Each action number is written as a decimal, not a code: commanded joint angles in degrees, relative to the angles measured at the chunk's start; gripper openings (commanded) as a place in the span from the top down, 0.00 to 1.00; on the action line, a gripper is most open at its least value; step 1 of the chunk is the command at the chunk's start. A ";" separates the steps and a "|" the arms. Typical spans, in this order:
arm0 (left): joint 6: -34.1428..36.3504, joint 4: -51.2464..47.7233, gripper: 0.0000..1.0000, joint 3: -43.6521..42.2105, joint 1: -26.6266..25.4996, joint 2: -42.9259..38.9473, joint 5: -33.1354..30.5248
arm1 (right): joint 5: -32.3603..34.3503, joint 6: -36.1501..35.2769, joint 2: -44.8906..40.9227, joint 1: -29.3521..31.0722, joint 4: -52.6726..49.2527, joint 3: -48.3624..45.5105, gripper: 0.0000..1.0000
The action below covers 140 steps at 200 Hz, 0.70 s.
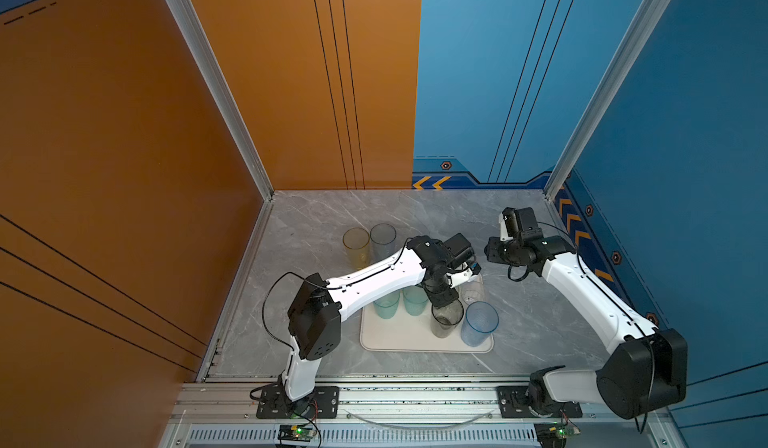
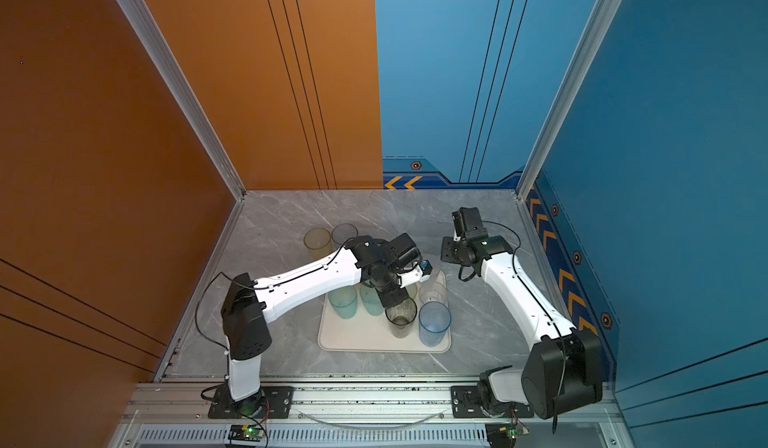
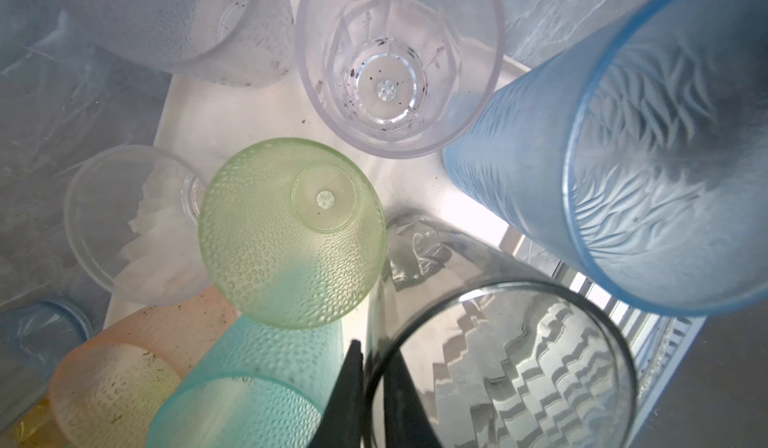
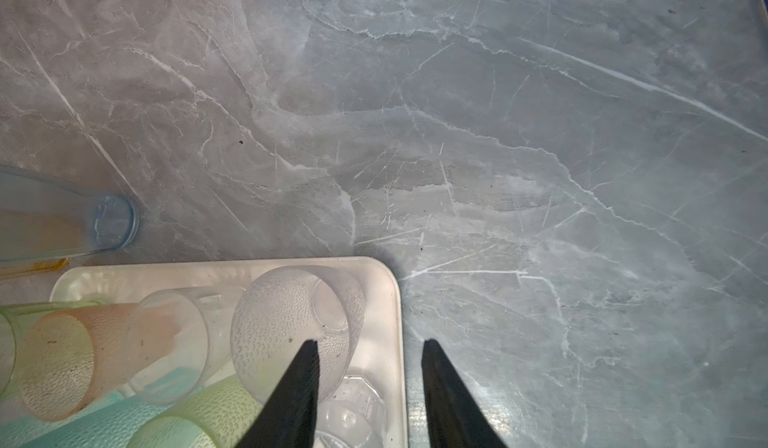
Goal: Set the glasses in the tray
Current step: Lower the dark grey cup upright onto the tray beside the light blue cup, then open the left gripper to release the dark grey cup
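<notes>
**A:** Closest in is the aluminium rail [image 1: 415, 396] along the near edge, with both arm bases bolted to it. What lies beyond?

**B:** The grey marble table [image 1: 540, 321], and the tray [image 1: 399, 337] roughly in the middle of it, a little toward the near side.

**A:** Where are the glasses?

**B:** Most stand in the tray. There are two teal glasses [image 1: 386, 306] on its left side and a tall blue glass [image 1: 480, 323] at its near right corner. A smoky grey glass [image 1: 446, 321] stands just left of the blue one. The left wrist view adds a green glass [image 3: 291, 233], a pink glass [image 3: 124, 371] and a clear glass [image 3: 399, 63] (all packed close together).

**A:** Any outside the tray?

**B:** Two — a yellow glass [image 1: 356, 248] and a pale bluish glass [image 1: 383, 240]. They stand side by side on the table, beyond the tray's far left corner.

**A:** And the left gripper?

**B:** The left gripper [image 3: 374, 352] hangs over the tray with its fingers astride the rim of the smoky grey glass. One finger is outside the wall and one inside. The jaws stand close together, but I cannot tell whether they pinch the wall.

**A:** And the right?

**B:** The right gripper [image 4: 370, 342] hovers by the tray's far right corner — jaws apart, nothing between them. A frosted glass [image 4: 295, 321] stands in that corner.
</notes>
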 commanded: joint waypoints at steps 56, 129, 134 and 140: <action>1.07 1.17 0.83 -1.50 0.18 -3.03 2.25 | 0.66 -0.17 0.42 0.86 -0.47 2.07 0.59; 0.85 3.35 0.81 -2.63 0.96 -6.42 2.39 | 0.60 -0.07 0.25 0.90 -0.48 2.11 0.58; 0.81 3.65 0.82 -2.67 1.08 -6.79 2.22 | 0.66 -0.08 0.17 0.88 -0.55 1.94 0.59; 0.67 4.20 0.82 -2.89 1.11 -7.31 1.96 | 0.71 -0.08 0.17 0.88 -0.56 2.06 0.58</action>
